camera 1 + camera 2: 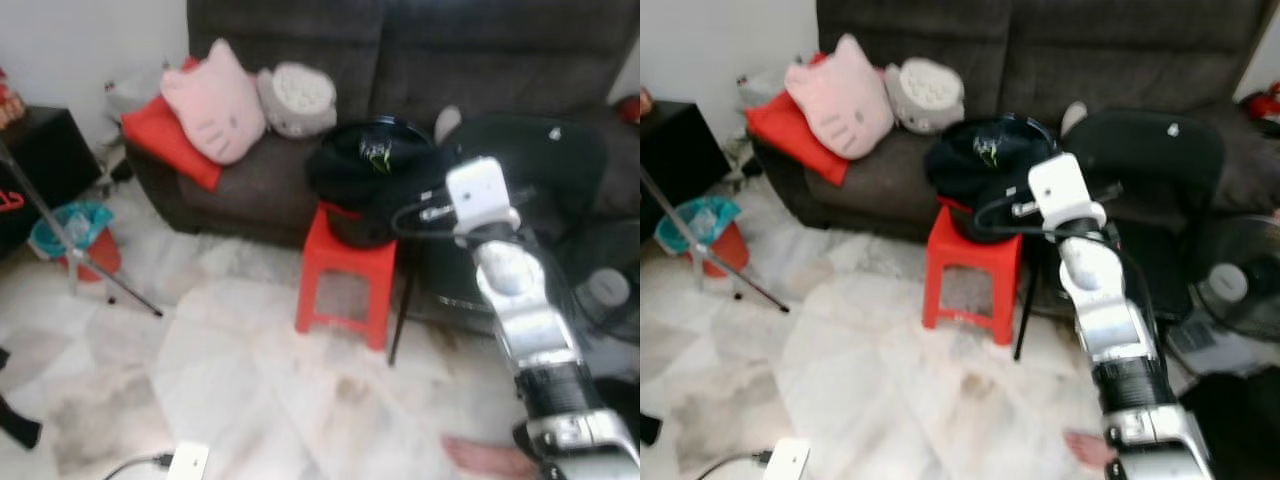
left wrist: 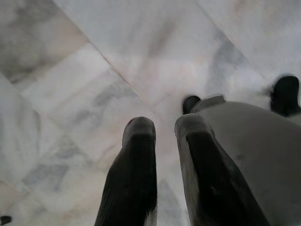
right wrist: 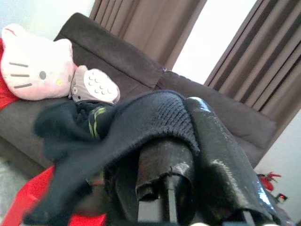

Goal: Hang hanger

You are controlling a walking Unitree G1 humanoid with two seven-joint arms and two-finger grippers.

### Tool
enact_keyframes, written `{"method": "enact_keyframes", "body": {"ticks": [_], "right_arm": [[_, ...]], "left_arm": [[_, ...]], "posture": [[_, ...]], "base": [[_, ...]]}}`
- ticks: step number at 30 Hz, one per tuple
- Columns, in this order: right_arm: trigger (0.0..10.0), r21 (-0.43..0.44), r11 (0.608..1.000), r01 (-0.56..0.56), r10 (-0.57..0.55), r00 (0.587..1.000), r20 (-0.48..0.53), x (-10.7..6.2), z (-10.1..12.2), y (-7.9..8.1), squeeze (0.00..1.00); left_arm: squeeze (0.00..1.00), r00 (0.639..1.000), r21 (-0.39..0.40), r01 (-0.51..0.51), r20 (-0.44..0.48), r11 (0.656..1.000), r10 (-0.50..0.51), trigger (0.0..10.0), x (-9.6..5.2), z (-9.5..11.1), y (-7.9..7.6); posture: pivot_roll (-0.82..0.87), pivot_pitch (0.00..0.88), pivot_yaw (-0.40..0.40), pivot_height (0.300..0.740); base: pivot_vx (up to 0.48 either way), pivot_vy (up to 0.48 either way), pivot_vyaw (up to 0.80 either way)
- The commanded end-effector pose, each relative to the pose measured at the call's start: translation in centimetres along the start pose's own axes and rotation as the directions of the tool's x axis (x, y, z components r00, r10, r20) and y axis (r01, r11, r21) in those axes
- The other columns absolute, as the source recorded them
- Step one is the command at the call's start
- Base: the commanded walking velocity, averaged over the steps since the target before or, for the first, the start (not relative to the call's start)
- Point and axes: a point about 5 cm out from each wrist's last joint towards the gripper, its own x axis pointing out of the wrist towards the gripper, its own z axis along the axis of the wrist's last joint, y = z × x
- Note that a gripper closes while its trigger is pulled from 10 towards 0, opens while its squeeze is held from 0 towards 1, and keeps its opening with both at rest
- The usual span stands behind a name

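Right gripper (image 3: pixel 188 155): it is reached out over the red stool, and its two black fingers are closed on a fold of the dark garment.
Dark garment (image 3: pixel 136 120): a dark knitted piece of clothing with a small green mark is draped over the fingers of the right gripper. The rest of it is piled in the black basket.
Hanger: no hanger can be made out in the pile, so where it lies cannot be told.
Black basket (image 1: pixel 1025 125): it is set on top of the red stool, and the clothing is heaped in it.
Red stool (image 1: pixel 345 275): it is stood on the pale marble floor (image 1: pixel 250 380), just in front of the sofa.
Sofa (image 1: pixel 420 50): it is dark grey. A pink cat cushion (image 1: pixel 213 103), a red cushion (image 1: pixel 165 140) and a grey round cushion (image 1: pixel 297 98) are laid on its left end.
Left gripper (image 2: pixel 162 136): it is hung low over the floor. Its two fingers are held a little apart, and nothing is held between them.
Fan (image 1: pixel 1235 285): it is seen at the right side, near the sofa.
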Motion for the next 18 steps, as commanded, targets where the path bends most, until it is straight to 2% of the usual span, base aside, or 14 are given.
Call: {"method": "enact_keyframes", "body": {"ticks": [1, 18], "right_arm": [[10.0, -0.003, 1.000, 0.010, -0.010, 0.999, 0.042, 0.28, 0.97, -0.18, 0.00], [10.0, -0.028, 1.000, 0.001, 0.001, 0.997, 0.077, 0.36, 1.50, 0.03, 0.00]], "left_arm": [[0.00, 1.000, 0.008, -0.005, -0.028, 1.000, 0.005, 10.0, -0.12, -0.68, 0.24], [0.00, 1.000, 0.009, -0.007, -0.026, 1.000, 0.008, 10.0, -0.11, -0.63, 0.31]], "posture": [[-0.03, 0.000, -0.012, 0.740], [-0.03, 0.000, -0.010, 0.740]], "base": [[-0.292, 0.000, 0.00], [-0.293, 0.000, 0.00]]}}
